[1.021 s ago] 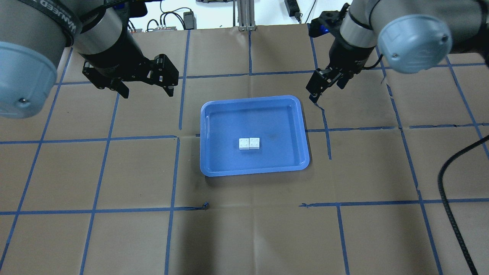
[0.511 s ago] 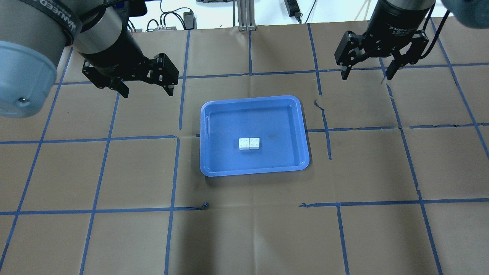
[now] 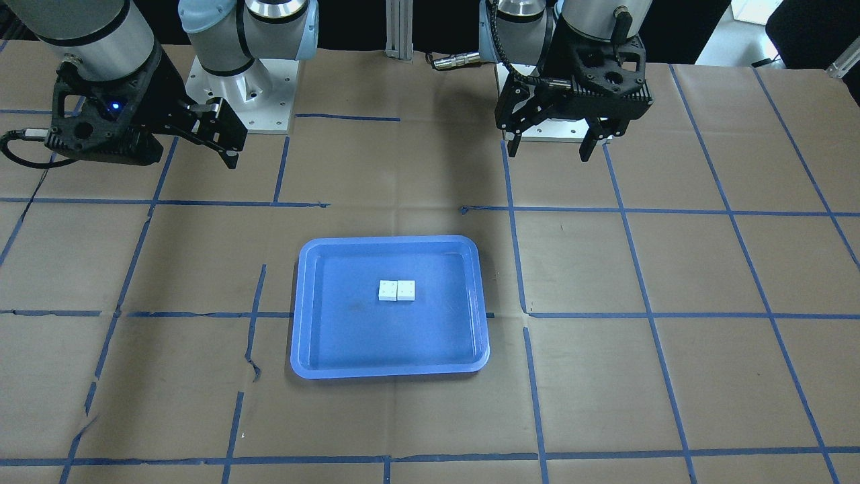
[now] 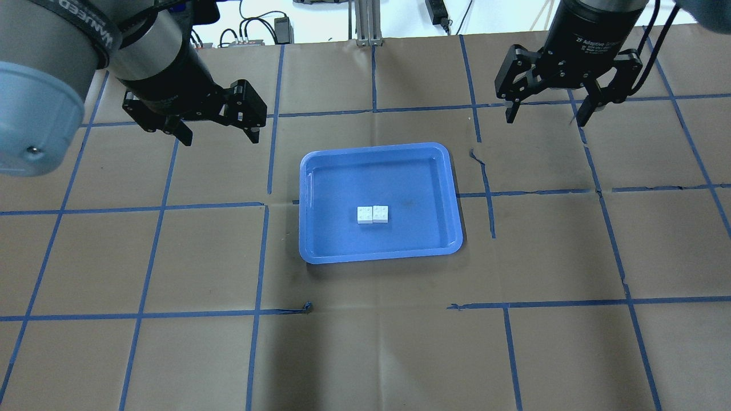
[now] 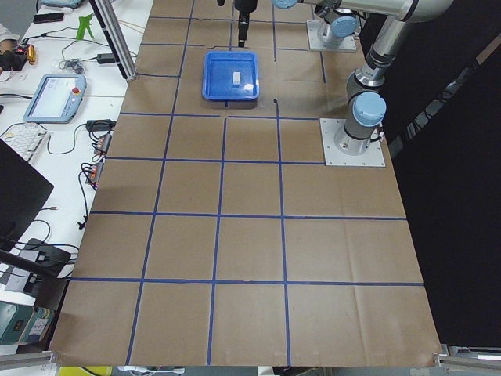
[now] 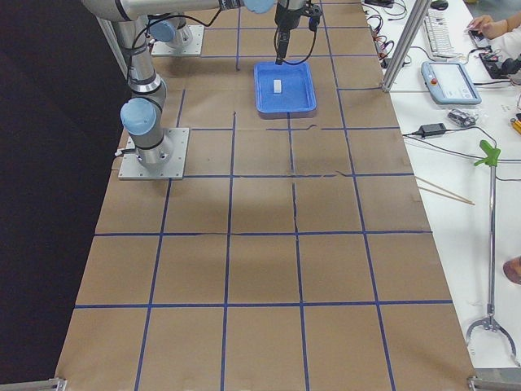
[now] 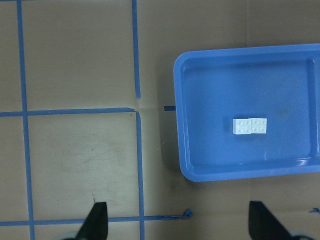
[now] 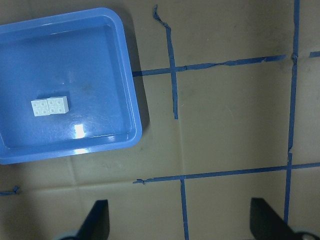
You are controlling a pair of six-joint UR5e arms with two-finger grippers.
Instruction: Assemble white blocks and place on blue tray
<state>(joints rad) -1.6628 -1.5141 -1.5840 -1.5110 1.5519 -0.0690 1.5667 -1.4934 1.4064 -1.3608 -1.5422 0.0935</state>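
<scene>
The two white blocks point(image 4: 373, 214) lie side by side, touching, in the middle of the blue tray point(image 4: 320, 251). They also show in the front view point(image 3: 396, 290), the left wrist view point(image 7: 249, 126) and the right wrist view point(image 8: 49, 105). The blue tray point(image 3: 309, 356) rests flat on the brown table paper. My left gripper point(image 4: 218, 132) is open and empty, hanging above the table behind and left of the tray. My right gripper point(image 4: 545, 117) is open and empty, above the table behind and right of the tray.
Brown paper with blue tape grid lines covers the table. The arm bases point(image 3: 242, 94) stand at the robot's side. A black cable point(image 3: 20, 158) hangs by the right arm. Monitors, a pendant and tools lie on the side benches point(image 5: 55, 94).
My right gripper swung up and to the right, away from the tray's back right corner, and turned to face straight down. The left arm, blocks and tray have not moved.
</scene>
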